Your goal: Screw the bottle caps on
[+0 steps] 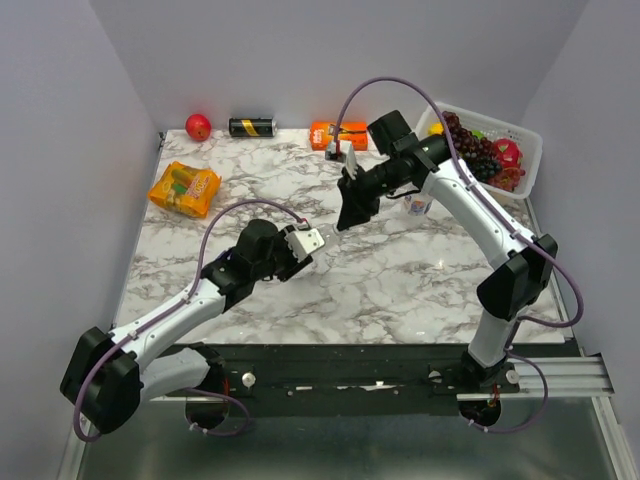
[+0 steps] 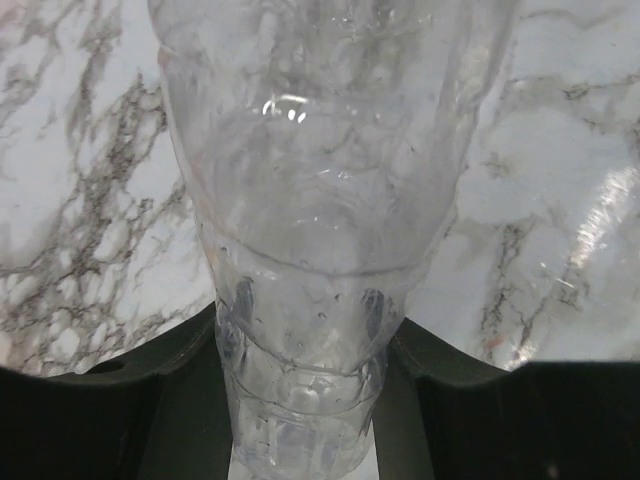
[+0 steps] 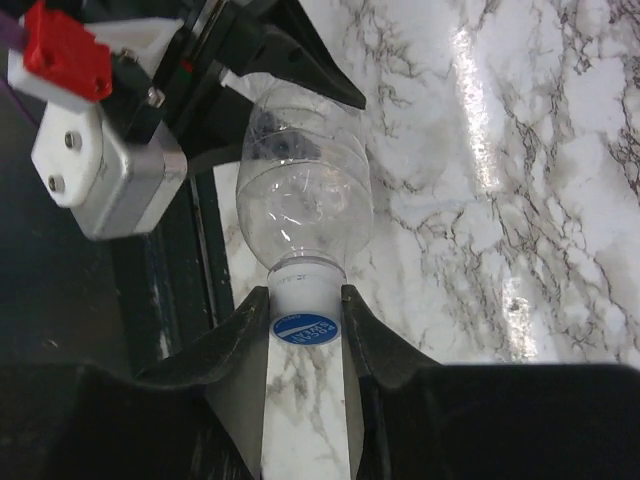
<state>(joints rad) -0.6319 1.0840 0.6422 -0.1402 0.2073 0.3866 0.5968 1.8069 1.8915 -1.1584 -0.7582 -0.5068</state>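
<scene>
Mid-bench: small clear plastic bottle (image 3: 305,200) lying sideways between both arms, neck toward the right arm. Left gripper (image 2: 305,340) pressed onto the bottle's body at the end away from the neck, one black finger tight against each side. Right gripper (image 3: 305,300) pinching a white round plastic cap (image 3: 305,327), blue disc on its top, seated on the bottle's neck.

Second clear plastic bottle with pale bluish label (image 1: 420,206) farther back, partly hidden by the right arm, apart from both grippers; its top not legible.

White grey-veined marble bench (image 1: 400,280) beneath. Along far edge: red apple (image 1: 198,126), black-and-yellow can (image 1: 251,127), orange box (image 1: 338,133). Orange snack packet (image 1: 184,189) at left. White plastic basket (image 1: 528,148) of dark grapes and other fruit at far right corner.
</scene>
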